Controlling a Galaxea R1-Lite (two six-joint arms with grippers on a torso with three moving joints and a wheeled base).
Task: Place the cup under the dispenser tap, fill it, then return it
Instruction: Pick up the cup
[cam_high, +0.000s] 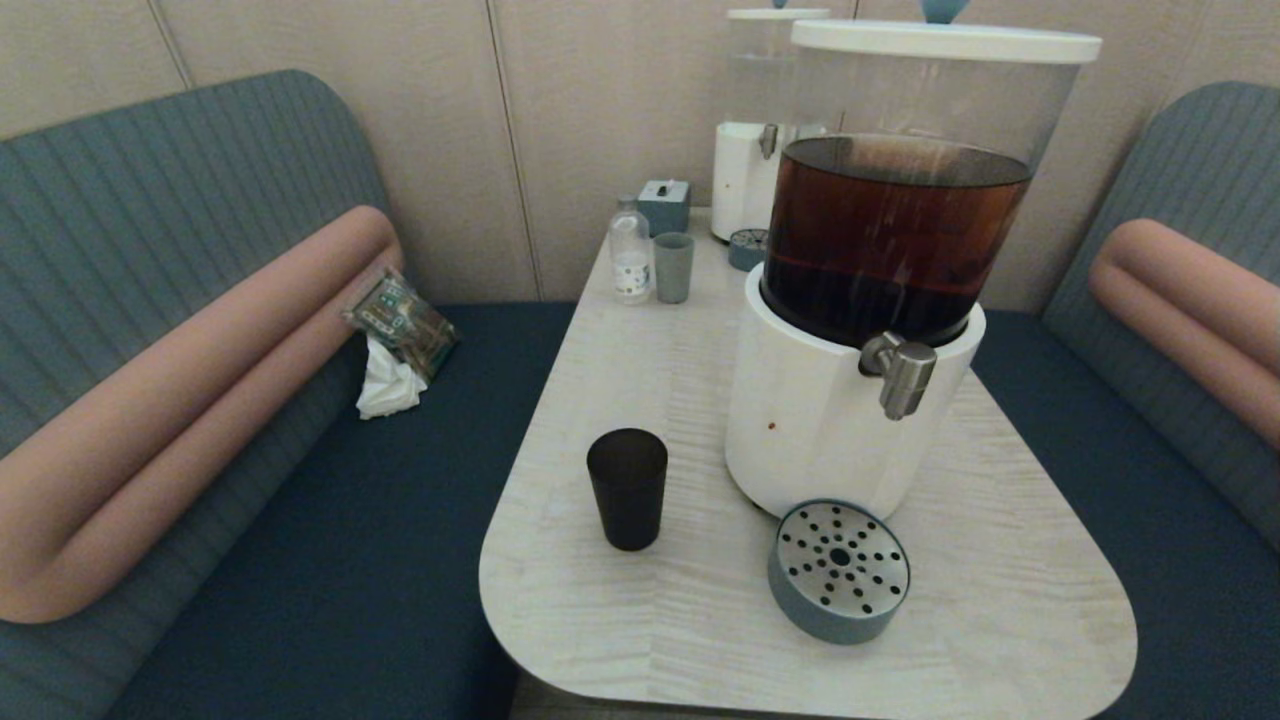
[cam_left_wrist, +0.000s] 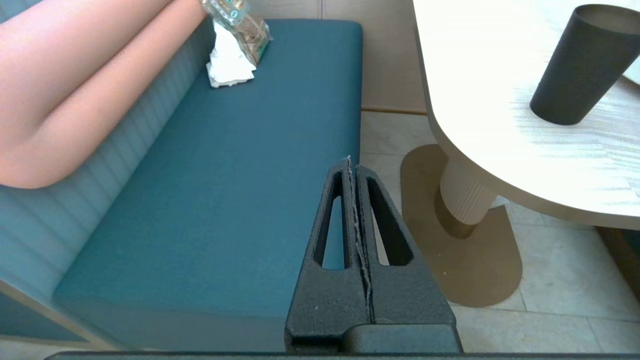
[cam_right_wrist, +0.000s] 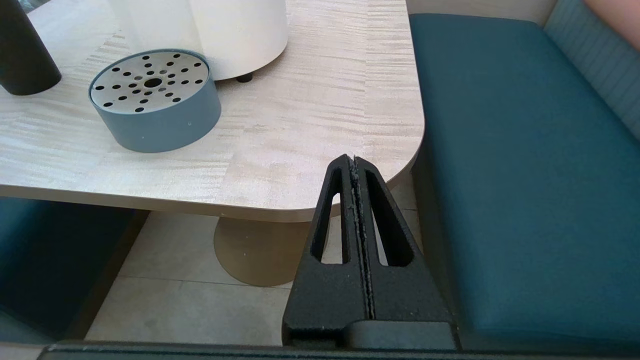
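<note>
The table (cam_high: 620, 380), pale wood w/ rounded corners, was flanked by blue bench seats on both sides. The dispenser (cam_high: 830, 420), white base under a tank of dark brown liquid, was set toward the table's right half, well back from the near edge. The dispenser tap (cam_high: 900, 372) was seen jutting from the base's front, spout down, w/ the drip tray below it. A round drip tray (cam_high: 838, 570) w/ perforated steel top was placed just in front of the base, under the tap, close to the near edge. The cup (cam_high: 627, 488) was stood upright left of the dispenser, apart from base and tray, w/ free surface all round it. The left gripper (cam_left_wrist: 352, 167) was parked off the table's left edge over the bench, fingers pressed together, nothing held. The right gripper (cam_right_wrist: 353, 162) was parked off the near right corner, likewise closed and empty.
</note>
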